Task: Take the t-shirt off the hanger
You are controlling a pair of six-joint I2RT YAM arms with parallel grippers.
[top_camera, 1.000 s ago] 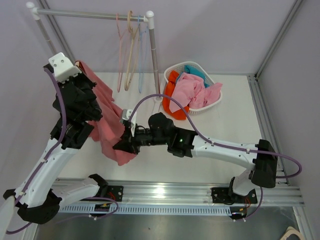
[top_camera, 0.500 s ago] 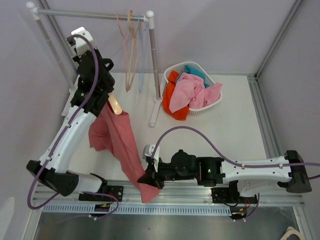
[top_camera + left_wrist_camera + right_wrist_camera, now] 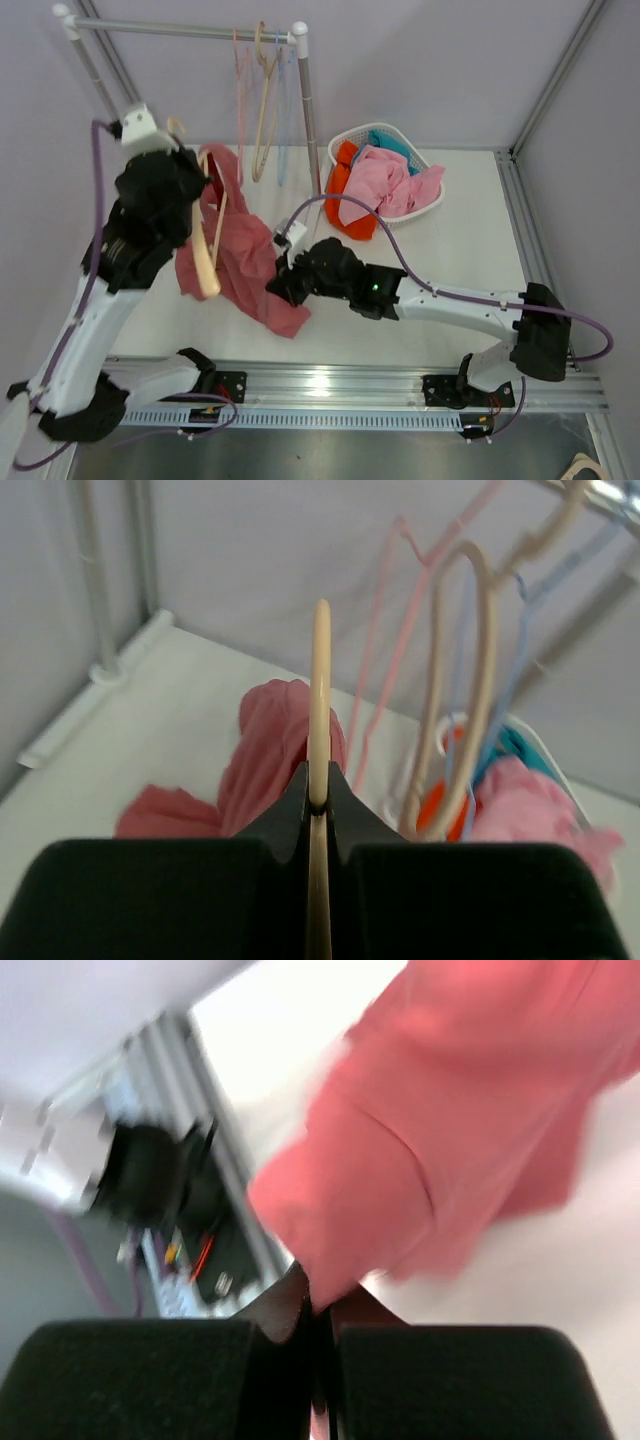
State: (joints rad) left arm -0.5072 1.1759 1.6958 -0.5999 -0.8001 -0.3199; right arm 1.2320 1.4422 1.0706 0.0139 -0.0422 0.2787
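Your left gripper point(image 3: 318, 796) is clamped on the hanger point(image 3: 321, 680), raised at the table's left with the t-shirt point(image 3: 240, 265) draped against it. Your right gripper point(image 3: 312, 1305) pinches the shirt's lower edge. The rack post point(image 3: 310, 120) stands near behind and the basket point(image 3: 372, 129) well apart, far right.

Crumpled red t-shirt point(image 3: 247, 272), tilted tan hanger point(image 3: 207, 276)

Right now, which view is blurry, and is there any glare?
Right wrist view: motion blur smears the t-shirt and background. Left wrist view: the hanger is fairly sharp, the spare hangers behind soft. Top external view: motion blur on the left arm, with glare on the metal rail.
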